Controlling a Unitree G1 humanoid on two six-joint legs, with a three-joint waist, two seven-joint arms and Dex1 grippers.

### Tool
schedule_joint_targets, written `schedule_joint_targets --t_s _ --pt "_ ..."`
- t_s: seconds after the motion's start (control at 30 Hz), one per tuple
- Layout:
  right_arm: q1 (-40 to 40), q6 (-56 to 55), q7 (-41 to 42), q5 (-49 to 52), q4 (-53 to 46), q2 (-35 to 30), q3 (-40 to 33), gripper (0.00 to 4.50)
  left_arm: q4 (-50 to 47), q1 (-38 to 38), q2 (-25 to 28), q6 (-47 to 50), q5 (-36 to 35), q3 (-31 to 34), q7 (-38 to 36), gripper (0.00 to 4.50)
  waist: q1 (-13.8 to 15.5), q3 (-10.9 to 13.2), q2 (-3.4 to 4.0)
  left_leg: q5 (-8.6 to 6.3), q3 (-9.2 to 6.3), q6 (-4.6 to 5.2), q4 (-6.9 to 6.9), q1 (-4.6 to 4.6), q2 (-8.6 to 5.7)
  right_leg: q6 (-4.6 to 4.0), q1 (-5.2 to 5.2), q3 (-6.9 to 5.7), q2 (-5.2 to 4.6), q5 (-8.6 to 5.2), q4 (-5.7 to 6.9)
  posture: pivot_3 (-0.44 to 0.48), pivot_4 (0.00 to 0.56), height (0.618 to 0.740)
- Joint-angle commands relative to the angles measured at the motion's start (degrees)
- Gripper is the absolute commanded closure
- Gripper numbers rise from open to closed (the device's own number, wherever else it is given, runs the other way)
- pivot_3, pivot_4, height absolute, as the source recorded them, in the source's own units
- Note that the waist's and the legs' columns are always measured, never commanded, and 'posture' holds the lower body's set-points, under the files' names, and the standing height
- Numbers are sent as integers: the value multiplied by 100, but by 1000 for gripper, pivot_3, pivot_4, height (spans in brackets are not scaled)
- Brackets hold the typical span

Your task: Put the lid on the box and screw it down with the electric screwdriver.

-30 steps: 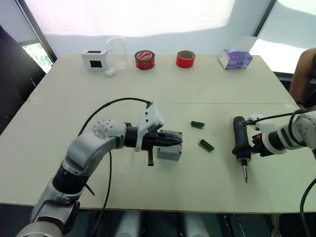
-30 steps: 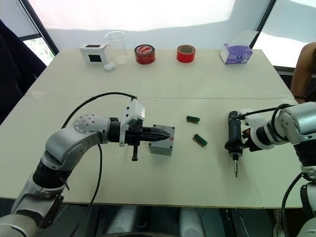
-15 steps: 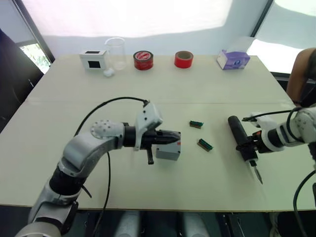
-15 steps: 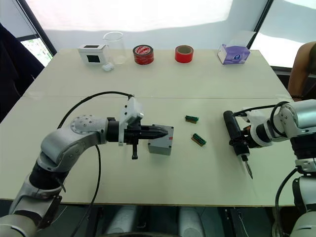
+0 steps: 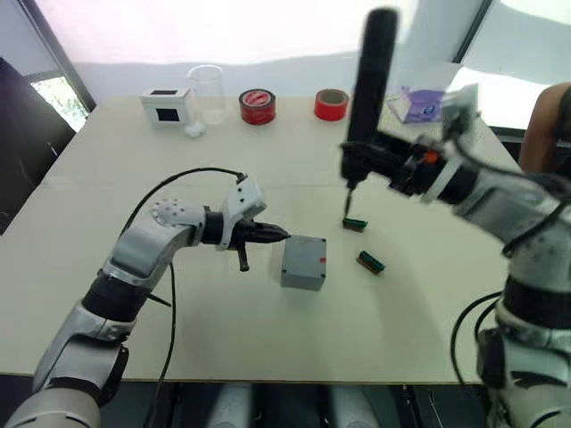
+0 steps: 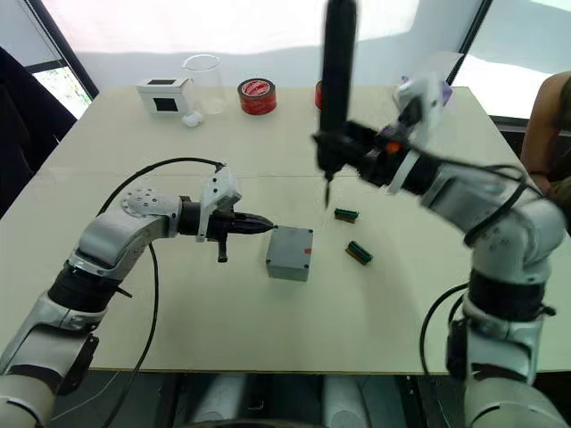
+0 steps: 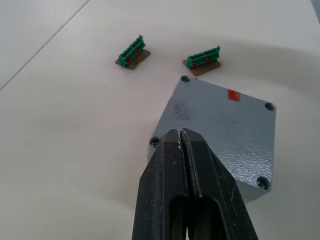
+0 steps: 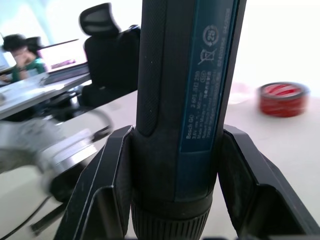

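Right gripper [image 8: 175,165] fingers clamp upright electric screwdriver [image 5: 368,89] | left gripper [image 7: 181,137] fingers closed beside lidded box [image 5: 303,262]

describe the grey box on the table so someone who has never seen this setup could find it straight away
On the wide pale table, look near the front middle, just ahead of the left gripper, whose fingers are shut. The box is a small square grey enclosure, its lid on, corner screw holes and a red mark. The two green connectors nearby are far smaller.

Left end effector [image 7: 181,137] closed (empty); right end effector [image 5: 379,167] raised, gripping.
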Motion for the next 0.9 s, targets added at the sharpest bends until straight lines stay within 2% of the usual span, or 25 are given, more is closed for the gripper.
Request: schedule_joint_targets --t_s 0.03,0.2,0.43,0.7,0.9 --pt "134 -101 -812 201 -315 386 -339 2695 -16 -151 22 -121 112 -10 -160 4500 23 0 0 0 0 0 1 0 -3 4 0 1 -1 3 0 0 150 740" --pt "584 -902 -910 -505 -611 704 128 2695 -93 -154 -75 -15 88 -78 -291 4500 33 0 1 3 2 -4 -2 0 2 7 -10 4 7 5 4 0 150 740" --pt "815 -1690 -843 -1168 -384 988 527 2695 239 -227 -362 -227 441 -361 -232 4500 -34 0 2 5 4 -7 -3 2 5 7 -8 5 13 5 5 0 150 740" --pt "917 -1929 -705 -1414 -304 1028 715 2695 485 -260 -456 -414 797 -546 -351 4500 -44 0 2 5 5 -7 -3 4 7 7 -8 6 17 5 4 0 150 740" --pt "1073 -2093 -568 -1720 -251 980 898 2695 505 -252 -475 -356 811 -504 -417 4500 -39 0 1 5 4 -7 -3 6 8 7 -5 6 17 5 4 0 150 740"
